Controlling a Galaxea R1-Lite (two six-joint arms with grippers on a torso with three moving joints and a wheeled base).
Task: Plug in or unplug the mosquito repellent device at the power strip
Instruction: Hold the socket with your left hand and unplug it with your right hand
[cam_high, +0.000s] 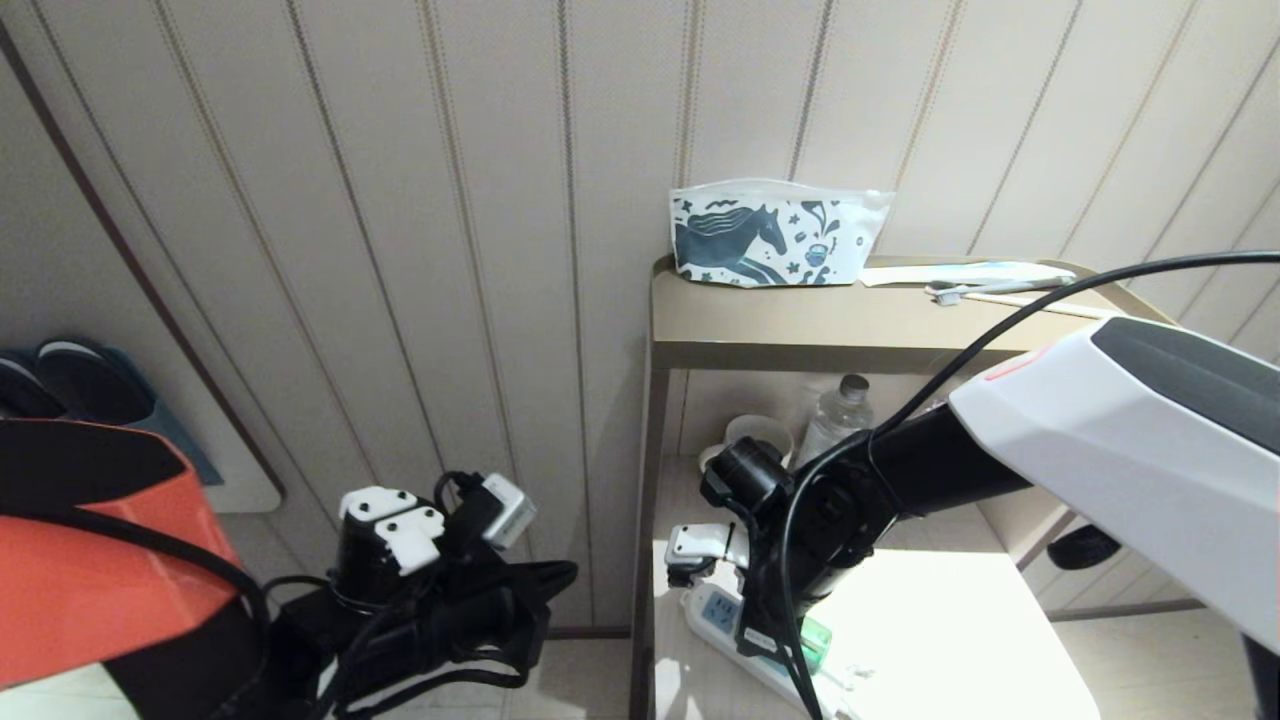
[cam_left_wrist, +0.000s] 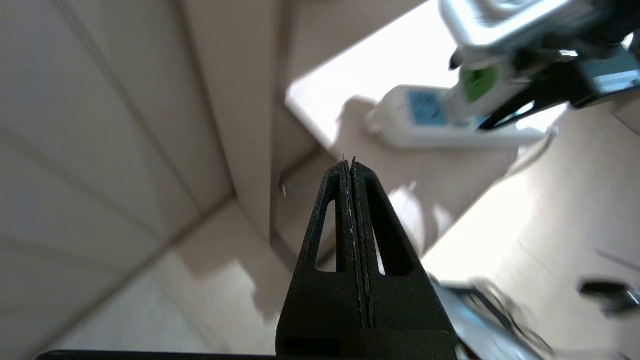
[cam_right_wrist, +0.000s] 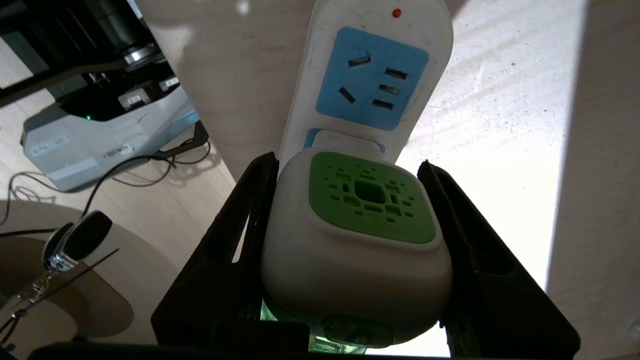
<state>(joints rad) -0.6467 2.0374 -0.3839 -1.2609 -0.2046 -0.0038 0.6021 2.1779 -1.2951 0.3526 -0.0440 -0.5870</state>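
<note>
Closest to us, on the lower shelf of a beige bedside stand (cam_high: 690, 345), the right gripper (cam_right_wrist: 350, 250) has its two black jaws set partway apart and pressed against the sides of the mosquito repellent device (cam_right_wrist: 357, 235). We see the device seated on the power strip (cam_right_wrist: 370, 75), its white plug housing over the second blue socket; whether the prongs are fully home is hard to tell from here.

We judge the main risk to be the strip itself. It lies loose on smooth pale wood, so a pull could lift or drag the whole bar instead of freeing the plug. The device's rounded, glossy white body offers little purchase, and a tilted pull could make it slip or strain the prongs. A green liquid bottle hangs below it and could knock the shelf.

The device cap is matte green with small cut vents. The strip is a long, hard, white plastic bar with light-blue socket faces.

Farther off, to the left of the stand, the left gripper (cam_left_wrist: 352, 165) hangs with its black fingers pressed together, holding nothing. Beyond, on the stand's top, sits a horse-print pouch (cam_high: 775, 238).
</note>
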